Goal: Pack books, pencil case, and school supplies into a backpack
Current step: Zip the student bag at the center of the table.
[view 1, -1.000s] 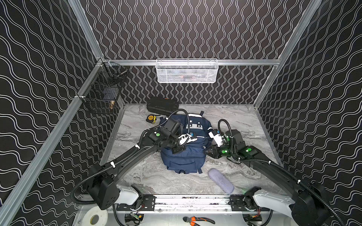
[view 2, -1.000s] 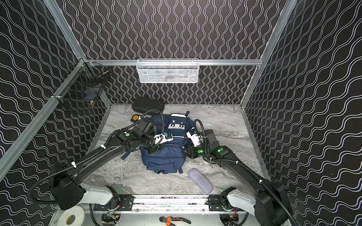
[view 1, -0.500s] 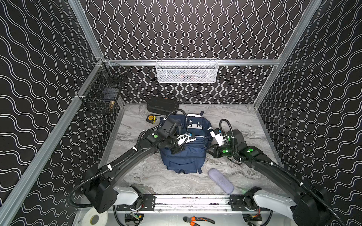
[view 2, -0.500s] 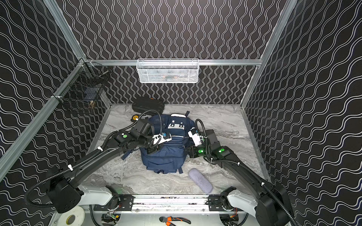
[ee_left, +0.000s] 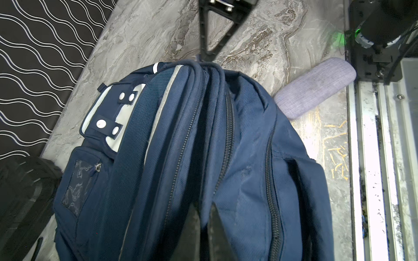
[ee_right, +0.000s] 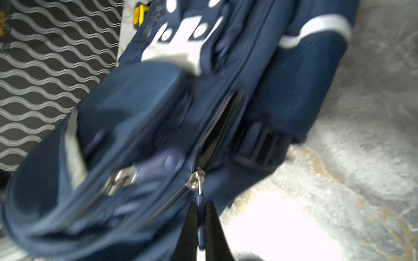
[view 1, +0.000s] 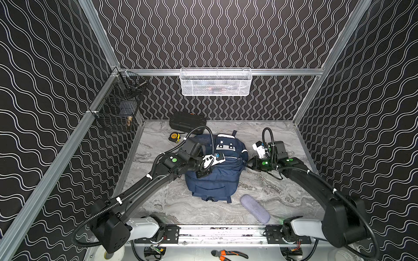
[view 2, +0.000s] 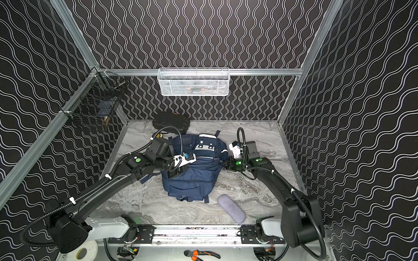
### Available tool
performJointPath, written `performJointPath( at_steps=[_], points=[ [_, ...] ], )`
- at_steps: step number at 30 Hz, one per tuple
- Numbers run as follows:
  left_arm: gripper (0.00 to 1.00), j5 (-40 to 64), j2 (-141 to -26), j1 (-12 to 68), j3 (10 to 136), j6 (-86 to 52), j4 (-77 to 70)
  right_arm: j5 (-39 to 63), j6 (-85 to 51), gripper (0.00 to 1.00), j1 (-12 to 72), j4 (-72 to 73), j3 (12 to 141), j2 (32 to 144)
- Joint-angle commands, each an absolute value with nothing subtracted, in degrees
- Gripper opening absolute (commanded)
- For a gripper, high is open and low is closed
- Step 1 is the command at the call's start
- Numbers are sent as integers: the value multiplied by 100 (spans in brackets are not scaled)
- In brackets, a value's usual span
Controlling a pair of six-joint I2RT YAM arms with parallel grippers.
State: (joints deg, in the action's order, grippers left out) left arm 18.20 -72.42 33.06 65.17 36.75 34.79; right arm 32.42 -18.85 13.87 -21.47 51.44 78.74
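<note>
The navy backpack (view 1: pixel 212 178) (view 2: pixel 192 180) lies on the marble table in both top views. My left gripper (ee_left: pixel 204 204) (view 1: pixel 203 174) is shut on a fold of its fabric between two zips. At the backpack's right side, my right gripper (ee_right: pixel 200 209) (view 1: pixel 248 161) is shut on the blue zip pull (ee_right: pixel 200 199) below the metal slider (ee_right: pixel 195 179). A short dark gap in the zip (ee_right: pixel 217 135) shows past the slider. The grey-lavender pencil case (view 1: pixel 255 209) (view 2: pixel 231 209) (ee_left: pixel 316 87) lies on the table in front of the backpack, to its right. Books and school supplies are out of view.
A black ribbed hard case (view 1: pixel 187 123) and a yellow tape measure (view 1: pixel 174 136) sit behind the backpack. A white mesh basket (view 1: pixel 216 82) hangs on the back wall, a black wire basket (view 1: pixel 117 106) on the left wall. Orange-handled pliers (view 1: pixel 228 254) lie below the front rail.
My right gripper has shut on the zip pull. The left arm has stayed almost in place with the backpack fabric in its grip.
</note>
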Motion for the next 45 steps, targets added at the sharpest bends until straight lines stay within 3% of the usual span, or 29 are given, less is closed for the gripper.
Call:
performJointPath(
  at_steps=[1,15,16,18,19,22,27,32,40,45],
  points=[
    [0,1862,-7068,3246,6489,3918,3746,1636,-2027,0,1235,-2780,5426,8238],
    [0,2250,-7349,3245,6408,3781,3400,1348,-2190,0,1231,-2821,6040,8725],
    [4,2297,-7407,3252,6447,3746,3394,1344,-2161,1,1224,-2828,6091,8743],
    [39,2350,-7561,3251,6575,3707,3483,1406,-2109,35,1204,-3000,6284,8831],
    [49,2385,-7636,3246,6706,3758,3633,1349,-2132,47,1204,-3143,6368,8829],
    [60,2382,-7688,3245,6900,3690,3694,1251,-2276,56,1206,-3284,6261,8487],
    [65,2282,-7791,3378,6932,3508,3560,1475,-2216,57,1206,-3535,6009,7862],
    [66,1644,-8001,4040,6641,3378,3003,1941,-2034,56,1219,-3485,5605,7359],
    [62,709,-8113,4213,6088,3179,1645,2392,-1947,56,1230,-3182,5350,7075],
    [59,719,-8111,4211,5969,3349,1657,2537,-1873,56,1258,-3096,5429,7130]
  ],
)
